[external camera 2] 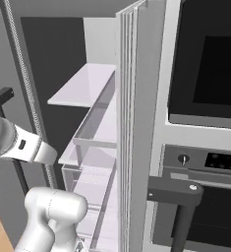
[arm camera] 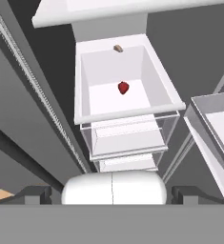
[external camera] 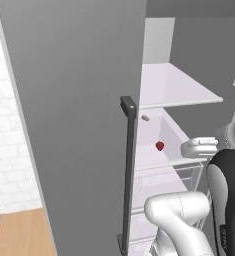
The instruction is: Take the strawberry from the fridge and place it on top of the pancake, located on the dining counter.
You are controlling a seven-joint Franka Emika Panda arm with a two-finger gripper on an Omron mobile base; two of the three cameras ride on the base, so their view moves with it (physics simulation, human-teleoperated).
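The tiny bright red strawberry [arm camera: 124, 87] lay alone in a white open-topped drawer [arm camera: 87, 71] inside the tall matte grey fridge [external camera: 79, 100]; a small brown speck [arm camera: 117, 48] sat behind it; the two-finger gripper [arm camera: 112, 193] hovered well apart, fingertips [arm camera: 36, 193] spread wide, gripping nothing.

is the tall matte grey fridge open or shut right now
Open. The tall matte grey fridge has its door swung aside, exposing a white shelf and the tiny red strawberry lying in a white bin.
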